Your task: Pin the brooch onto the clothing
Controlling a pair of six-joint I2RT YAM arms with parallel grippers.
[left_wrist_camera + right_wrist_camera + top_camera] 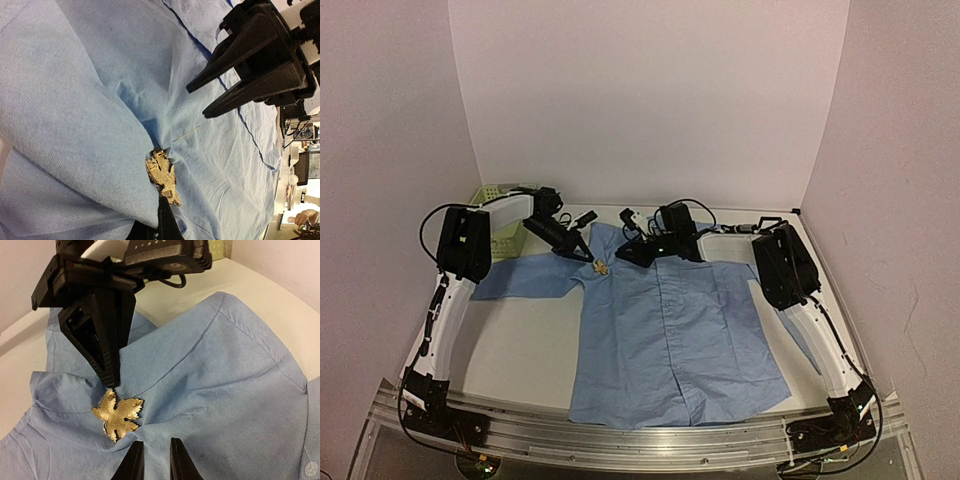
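Shut to a single point, the left gripper (pixel 111 382) touches the upper lobe of the brooch (pixel 119 415). I cannot tell whether it nips the metal edge or only bears on it. The right gripper (pixel 153 460) has a narrow gap between its fingers and holds nothing. It hangs just above the cloth, between the brooch and the top end of the button placket (pixel 661 300).

The brooch is a gold leaf-shaped piece lying flat on the light blue shirt (pixel 690 340), on the upper chest, on the left-arm side of the placket and near its top end. The cloth beside the placket there is pushed into soft folds around the ornament. In the left wrist view a thin golden wire (pixel 187 134), likely the pin, runs from the brooch toward the placket.

By my judgement the brooch is light, thin and stiff, and its smooth metal may slip or swivel in a tip grip. It is best taken across the flat leaf body at an edge lobe, clear of the fine pin, which could bend. The shirt is limp and will bunch and drift under any push, so the fabric beside the placket needs holding down or gathering for the pin to pass through.
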